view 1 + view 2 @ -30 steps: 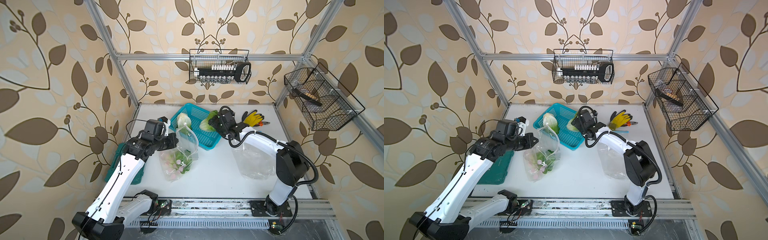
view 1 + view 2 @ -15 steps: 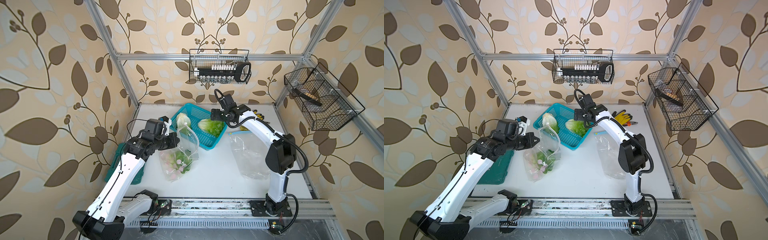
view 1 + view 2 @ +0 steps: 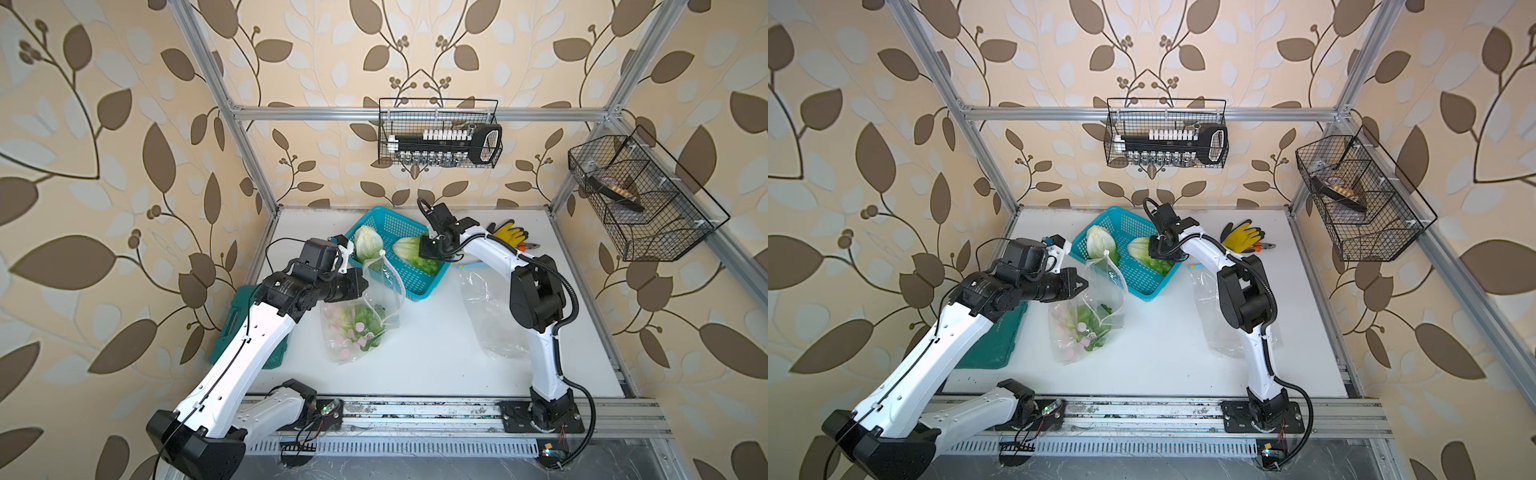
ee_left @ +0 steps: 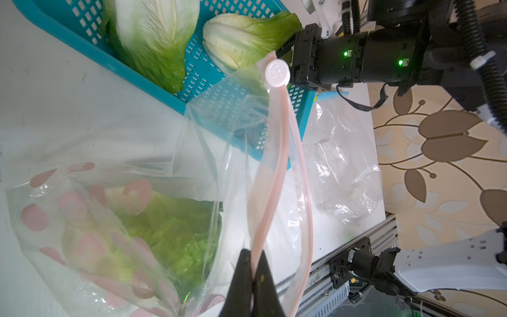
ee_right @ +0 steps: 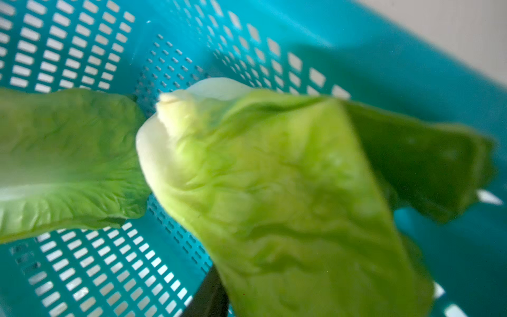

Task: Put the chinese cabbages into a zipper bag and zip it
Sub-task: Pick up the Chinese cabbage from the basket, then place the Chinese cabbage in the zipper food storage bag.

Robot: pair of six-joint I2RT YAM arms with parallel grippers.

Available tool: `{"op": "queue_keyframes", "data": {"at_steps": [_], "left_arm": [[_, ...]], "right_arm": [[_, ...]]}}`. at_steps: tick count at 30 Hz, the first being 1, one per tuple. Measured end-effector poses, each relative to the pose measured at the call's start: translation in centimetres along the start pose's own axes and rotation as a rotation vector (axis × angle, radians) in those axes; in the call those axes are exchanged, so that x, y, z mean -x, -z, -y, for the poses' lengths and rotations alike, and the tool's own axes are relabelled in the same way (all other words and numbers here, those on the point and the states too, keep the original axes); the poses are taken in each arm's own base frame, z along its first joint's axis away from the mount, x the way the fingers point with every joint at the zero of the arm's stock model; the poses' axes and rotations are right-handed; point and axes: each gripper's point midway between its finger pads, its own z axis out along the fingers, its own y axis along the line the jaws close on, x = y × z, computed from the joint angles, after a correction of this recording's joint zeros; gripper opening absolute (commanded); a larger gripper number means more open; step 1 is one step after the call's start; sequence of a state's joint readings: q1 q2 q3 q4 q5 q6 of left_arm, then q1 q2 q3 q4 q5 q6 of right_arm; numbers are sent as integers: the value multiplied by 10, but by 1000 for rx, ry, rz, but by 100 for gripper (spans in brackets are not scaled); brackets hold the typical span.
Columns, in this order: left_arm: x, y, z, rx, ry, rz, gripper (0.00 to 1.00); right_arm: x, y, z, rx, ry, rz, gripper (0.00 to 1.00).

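Note:
The clear zipper bag [image 3: 365, 320] with pink dots stands on the table, its mouth held up. My left gripper [image 4: 253, 263] is shut on the bag's pink zipper strip, and the white slider [image 4: 277, 73] sits at the far end. Chinese cabbage [image 4: 170, 227] lies inside the bag. Two more chinese cabbages [image 3: 368, 243] [image 3: 409, 251] lie in the teal basket [image 3: 419, 291]. My right gripper [image 3: 430, 253] is down in the basket, closing on the green leaf end of the right-hand cabbage [image 5: 288, 192]. Only one dark finger [image 5: 208, 296] shows beside it.
A second, empty clear bag [image 3: 490, 307] lies under the right arm. Yellow-and-black gloves [image 3: 509, 235] lie at the back right, and a green flat case [image 3: 232, 328] at the left edge. Wire baskets [image 3: 438, 137] [image 3: 640, 199] hang on the back and right walls.
The right gripper has dropped into the basket onto the right-hand cabbage, and its jaws are closing from wide open. The left arm and the bag's mouth have moved a little to the right.

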State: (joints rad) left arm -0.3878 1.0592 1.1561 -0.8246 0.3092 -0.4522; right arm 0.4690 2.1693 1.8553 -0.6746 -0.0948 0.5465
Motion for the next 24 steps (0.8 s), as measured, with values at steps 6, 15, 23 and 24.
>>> {"op": "queue_keyframes", "data": {"at_steps": [6, 15, 23, 24], "left_arm": [[-1, -5, 2, 0, -6, -18, 0], [-1, -10, 23, -49, -50, -16, 0], [-2, -12, 32, -63, -45, -26, 0], [-1, -12, 33, -64, -44, -23, 0]], "right_arm": [[12, 56, -28, 123, 44, 71, 10], [-24, 258, -46, 329, 146, 277, 2], [-105, 319, -85, 553, 217, 171, 0], [-116, 314, -90, 567, 218, 135, 0]]}}
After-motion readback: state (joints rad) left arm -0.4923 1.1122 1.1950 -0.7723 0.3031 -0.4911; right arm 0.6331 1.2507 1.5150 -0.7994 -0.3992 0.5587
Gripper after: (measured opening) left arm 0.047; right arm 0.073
